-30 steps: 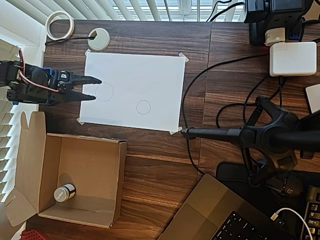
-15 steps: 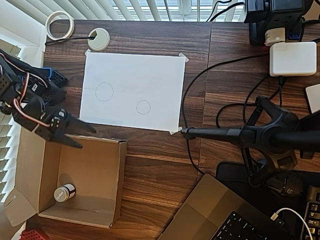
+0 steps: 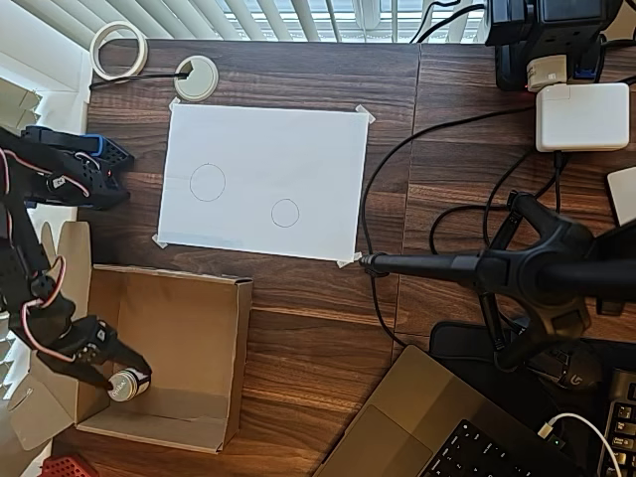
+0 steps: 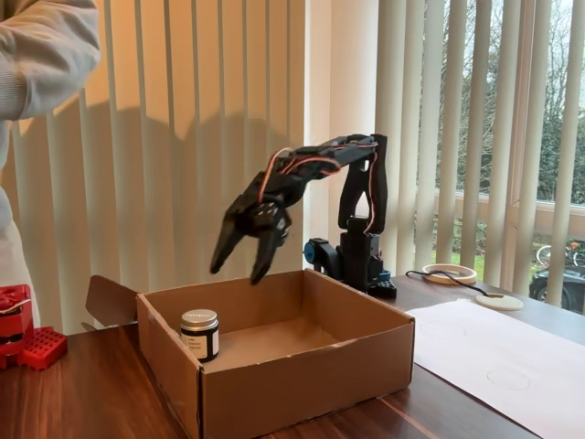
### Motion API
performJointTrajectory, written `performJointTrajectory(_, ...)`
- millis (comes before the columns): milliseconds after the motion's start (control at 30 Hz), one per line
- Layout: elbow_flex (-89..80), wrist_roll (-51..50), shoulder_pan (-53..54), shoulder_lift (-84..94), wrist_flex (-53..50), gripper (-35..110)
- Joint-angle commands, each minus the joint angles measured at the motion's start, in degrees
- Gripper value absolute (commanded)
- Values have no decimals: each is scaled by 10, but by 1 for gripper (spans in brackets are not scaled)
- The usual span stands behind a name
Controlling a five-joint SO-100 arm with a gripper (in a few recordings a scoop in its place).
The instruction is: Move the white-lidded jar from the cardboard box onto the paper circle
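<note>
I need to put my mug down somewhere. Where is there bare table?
Bare wood lies between the cardboard box and the laptop, and between the paper sheet's top edge and the blinds. The right side is crowded with cables, a white charger and a camera stand.

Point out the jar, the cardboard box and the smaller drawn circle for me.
jar (image 4: 199, 320): fixed view, on its lid.
box (image 3: 242, 363): overhead view, on its right wall.
smaller circle (image 3: 285, 213): overhead view, on the paper inside the ring.
</note>
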State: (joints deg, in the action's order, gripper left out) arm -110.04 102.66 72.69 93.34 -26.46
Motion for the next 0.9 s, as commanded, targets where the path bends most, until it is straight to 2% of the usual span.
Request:
performJointTrajectory(0,73,28,36,-35,35,36)
performJointTrajectory(400,177,48,61,-156,52,45)
performJointTrajectory(867,156,86,65,-180,62,46)
